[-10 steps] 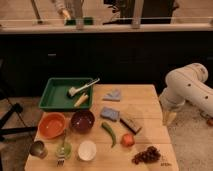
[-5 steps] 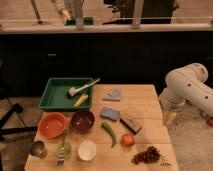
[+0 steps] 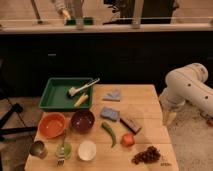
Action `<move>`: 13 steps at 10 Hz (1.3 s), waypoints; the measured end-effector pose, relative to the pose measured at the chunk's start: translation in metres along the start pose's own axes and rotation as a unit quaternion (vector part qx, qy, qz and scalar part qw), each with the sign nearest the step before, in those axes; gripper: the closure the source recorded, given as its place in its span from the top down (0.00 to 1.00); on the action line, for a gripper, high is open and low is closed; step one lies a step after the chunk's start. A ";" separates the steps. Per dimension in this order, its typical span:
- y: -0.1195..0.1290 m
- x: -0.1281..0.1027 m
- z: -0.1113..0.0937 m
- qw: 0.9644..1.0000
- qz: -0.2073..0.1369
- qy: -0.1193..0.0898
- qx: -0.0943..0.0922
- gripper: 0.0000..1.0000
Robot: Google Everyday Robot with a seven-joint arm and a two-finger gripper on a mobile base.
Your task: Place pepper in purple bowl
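Gripper (image 3: pixel 169 118) hangs past the table's (image 3: pixel 145 102) right edge, spread open and empty. Pepper (image 3: pixel 109 133) lies near the middle of the table — just right of the purple bowl (image 3: pixel 82 120).

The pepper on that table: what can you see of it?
The pepper is long, slim, green and slightly curved. It lies flat on the wooden table, between the purple bowl and a round red-orange fruit, apparently touching neither. Nothing holds it: the gripper hangs open beyond the table's edge at the right of the view, far away.
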 end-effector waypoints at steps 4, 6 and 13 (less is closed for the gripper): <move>0.000 0.000 0.000 1.000 0.000 0.000 0.000 0.80; 0.000 0.000 0.000 1.000 0.000 0.000 0.000 0.80; 0.018 -0.041 0.016 1.000 0.018 -0.007 -0.016 0.80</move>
